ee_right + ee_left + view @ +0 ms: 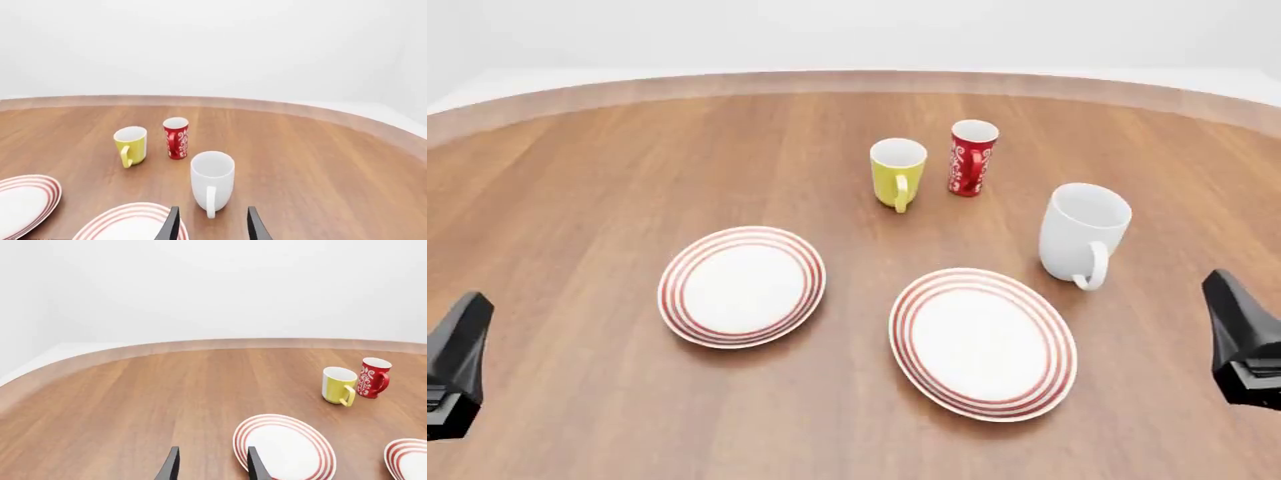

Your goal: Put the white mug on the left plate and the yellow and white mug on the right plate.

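Desk (587, 160) is round-edged wood, carrying everything; nothing is on a plate yet, so judged as the very start, approach step not begun. Right plate (984, 342) lies toward the near edge, right of centre, bare. Left plate (742, 286) lies just left of it toward the near edge, left of centre, also bare, the two plates near but apart. White mug (1082, 234) stands upright just beyond the right plate toward the desk's right side, handle turned to the near edge, close to the plate rim but off it. Yellow and white mug (897, 172) stands upright mid-desk toward the far edge, handle facing near edge, with a red patterned cup (970, 157) just beside it on its right, apart or barely so. Left gripper (210, 465) hangs low at the near-left edge, fingers spread, pinching nothing. Right gripper (210, 222) hangs at the near-right edge, fingers spread, empty, white mug straight ahead of it. Next move, my read: each arm reaches forward; the white mug must cross over to the left plate, the yellow one to the right plate, so paths cross and need ordering, and the yellow grasp must avoid knocking the red cup.
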Tool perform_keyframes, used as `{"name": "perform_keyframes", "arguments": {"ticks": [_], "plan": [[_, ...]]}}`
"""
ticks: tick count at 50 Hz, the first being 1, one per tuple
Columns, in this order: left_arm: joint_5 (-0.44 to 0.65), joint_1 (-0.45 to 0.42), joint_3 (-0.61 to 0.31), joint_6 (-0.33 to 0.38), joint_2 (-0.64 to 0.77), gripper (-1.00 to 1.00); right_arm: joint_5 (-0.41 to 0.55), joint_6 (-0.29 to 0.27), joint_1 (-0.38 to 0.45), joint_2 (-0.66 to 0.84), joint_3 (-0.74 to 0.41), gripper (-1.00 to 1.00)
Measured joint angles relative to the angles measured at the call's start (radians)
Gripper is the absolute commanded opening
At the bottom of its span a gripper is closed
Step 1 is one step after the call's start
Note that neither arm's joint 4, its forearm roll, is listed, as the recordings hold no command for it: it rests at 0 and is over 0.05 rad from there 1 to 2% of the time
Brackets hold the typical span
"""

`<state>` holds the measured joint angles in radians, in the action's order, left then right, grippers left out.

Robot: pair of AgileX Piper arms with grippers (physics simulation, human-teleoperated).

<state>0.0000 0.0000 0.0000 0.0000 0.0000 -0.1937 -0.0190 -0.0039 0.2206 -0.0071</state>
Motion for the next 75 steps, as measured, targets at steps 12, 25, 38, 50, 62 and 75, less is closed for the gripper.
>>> {"name": "perform_keyframes", "arguments": {"ticks": [12,25,38,50,62,75], "plan": [[0.000,0.000,0.000,0.000,0.000,1.00,-0.178,-0.021,0.020,0.198,0.002,1.00],[0.000,0.000,0.000,0.000,0.000,1.00,-0.368,-0.041,0.041,0.415,-0.002,1.00],[0.000,0.000,0.000,0.000,0.000,1.00,-0.532,-0.052,0.049,0.614,-0.007,1.00],[0.000,0.000,0.000,0.000,0.000,1.00,-0.675,-0.055,0.060,0.800,-0.023,1.00],[0.000,0.000,0.000,0.000,0.000,1.00,-0.788,-0.050,0.061,0.958,-0.045,1.00],[0.000,0.000,0.000,0.000,0.000,1.00,-0.894,-0.045,0.052,1.115,-0.074,1.00]]}}
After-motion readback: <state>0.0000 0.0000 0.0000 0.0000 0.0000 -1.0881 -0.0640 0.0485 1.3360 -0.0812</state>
